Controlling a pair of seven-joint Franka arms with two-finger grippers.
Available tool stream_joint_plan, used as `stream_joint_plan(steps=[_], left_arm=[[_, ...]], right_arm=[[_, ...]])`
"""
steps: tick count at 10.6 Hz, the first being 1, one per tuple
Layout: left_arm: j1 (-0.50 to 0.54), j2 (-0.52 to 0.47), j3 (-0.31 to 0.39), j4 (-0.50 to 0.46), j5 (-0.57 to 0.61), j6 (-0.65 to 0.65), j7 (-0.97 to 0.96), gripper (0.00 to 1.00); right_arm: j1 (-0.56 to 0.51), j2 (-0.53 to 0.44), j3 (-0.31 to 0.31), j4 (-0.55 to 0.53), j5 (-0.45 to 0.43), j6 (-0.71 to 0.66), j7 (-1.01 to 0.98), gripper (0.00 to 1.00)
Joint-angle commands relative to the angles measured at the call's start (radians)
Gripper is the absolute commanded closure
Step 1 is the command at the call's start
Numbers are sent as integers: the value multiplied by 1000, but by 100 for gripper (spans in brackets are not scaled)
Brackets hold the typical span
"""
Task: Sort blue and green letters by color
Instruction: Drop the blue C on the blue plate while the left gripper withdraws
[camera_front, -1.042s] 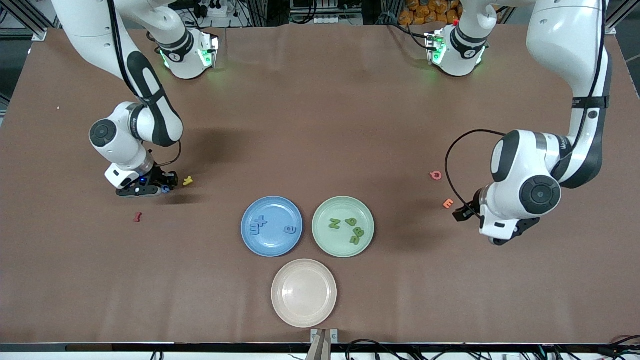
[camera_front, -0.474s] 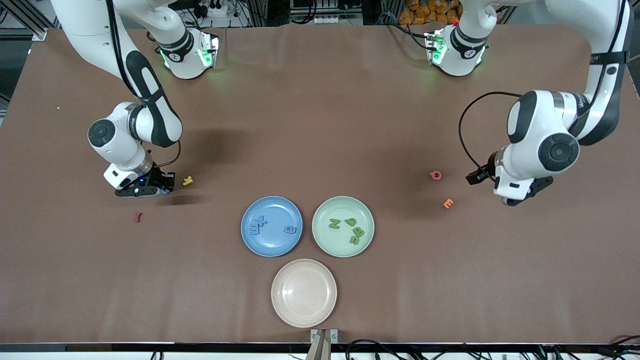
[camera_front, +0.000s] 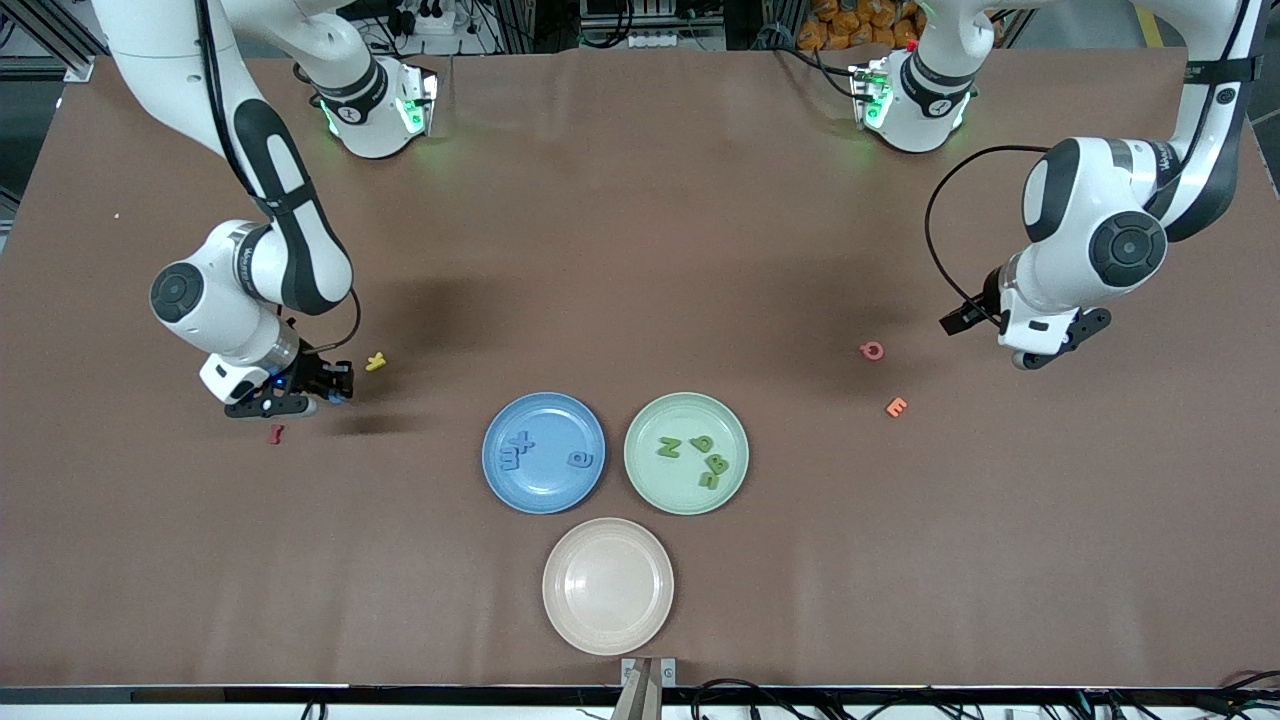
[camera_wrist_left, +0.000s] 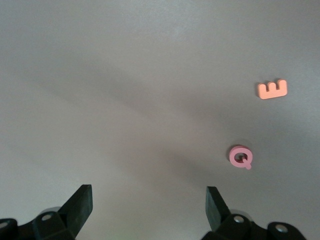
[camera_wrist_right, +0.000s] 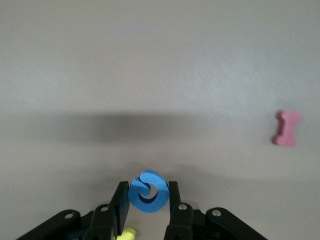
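A chunky blue C (camera_wrist_right: 148, 192), rounded and thick-walled, sits pinched between the closed fingers of the right gripper (camera_wrist_right: 148, 200), held above the brown table (camera_front: 640, 250) toward the right arm's end. In the right wrist view the letter's gap faces roughly ten o'clock and its curl is nearly round, so no long axis stands out; in the front view only a blue speck (camera_front: 338, 397) shows at the fingertips.

Three blue letters (camera_front: 520, 450) lie flat on the blue plate (camera_front: 543, 495), an X and an M together near its nine o'clock edge and a small a toward three o'clock. Four green letters (camera_front: 700, 455) lie on the green plate (camera_front: 686, 405) just beside it; their exact shapes are hard to read.

A yellow letter (camera_front: 375, 361) lies at the right gripper's two o'clock, a dark red letter (camera_front: 275, 433) at its six o'clock.

The left gripper (camera_wrist_left: 147, 205) hangs with fingers wide apart and empty above the table at the left arm's end, near a pink Q (camera_wrist_left: 241, 156) and an orange E (camera_wrist_left: 272, 89). A cream plate (camera_front: 608, 640) lies nearest the front camera.
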Motion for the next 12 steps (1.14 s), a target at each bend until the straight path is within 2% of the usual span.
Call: stream_joint_plan(steps=[1, 6, 8, 12], left_arm=[[25, -24, -20, 20, -22, 14, 47, 0], [25, -66, -23, 54, -13, 14, 187, 0], [28, -76, -22, 59, -13, 14, 264, 0], [27, -75, -25, 44, -11, 2, 295, 0]], right_arm=[[72, 25, 8, 119, 31, -63, 160, 77], [253, 197, 12, 375, 34, -95, 496, 77], [293, 260, 47, 480, 35, -95, 601, 77], [296, 278, 120, 509, 35, -94, 663, 77]])
